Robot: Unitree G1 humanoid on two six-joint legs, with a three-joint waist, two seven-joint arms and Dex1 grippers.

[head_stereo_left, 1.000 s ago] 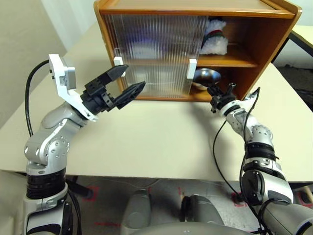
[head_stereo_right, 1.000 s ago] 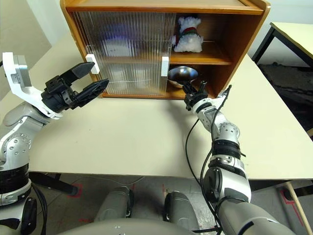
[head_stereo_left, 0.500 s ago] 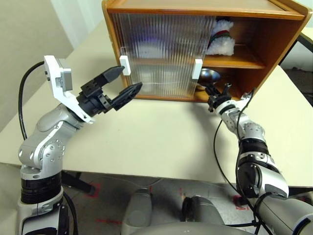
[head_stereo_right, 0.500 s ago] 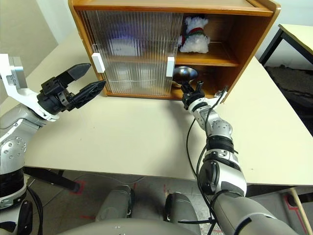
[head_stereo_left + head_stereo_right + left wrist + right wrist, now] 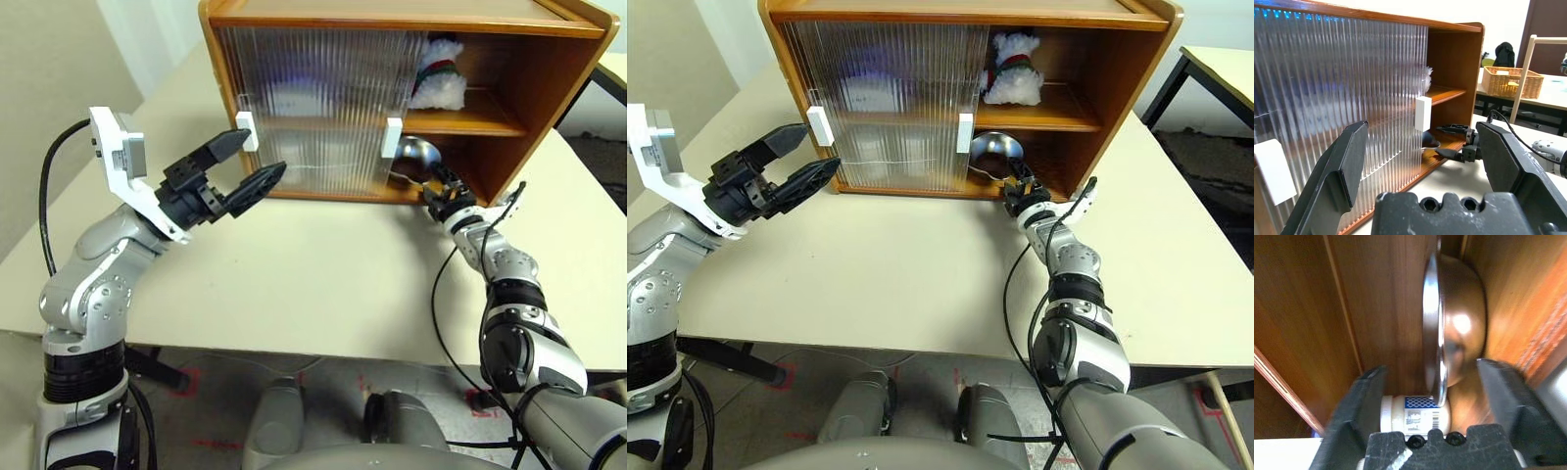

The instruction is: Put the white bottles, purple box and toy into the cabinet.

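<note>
Raised over the table's (image 5: 294,284) left half, the left gripper (image 5: 242,168) points forward and rightward at the cabinet (image 5: 549,88), its black fingers spread wide with nothing between them. One fingertip sits just beside the left white handle (image 5: 246,130), apart from it. The bent arm carries a white camera bracket (image 5: 118,157) at the wrist.

To the right, the right arm stretches nearly straight and level, its gripper (image 5: 1018,180) at the mouth of the lower compartment, beside the right white handle (image 5: 964,133). From the head views its fingers are too small to judge; the right wrist view shows them parted, gripping nothing.

That same wrist view shows a steel bowl (image 5: 1454,347) in the lower compartment, directly ahead of the fingers, with a white bottle (image 5: 1415,413) with a blue-printed label close by the bowl's rim. From the head views the bottle is hidden and the bowl (image 5: 416,155) peeks past the door edge. The toy (image 5: 1010,69) sits on the upper shelf, at the door's edge.

Both ribbed doors (image 5: 313,98) cover the cabinet's left portion, leaving the right bay open. Pale shapes behind the ribbing cannot be made out. The left wrist view shows a wicker basket (image 5: 1508,81) on a far table. Bare tabletop lies between the arms.
</note>
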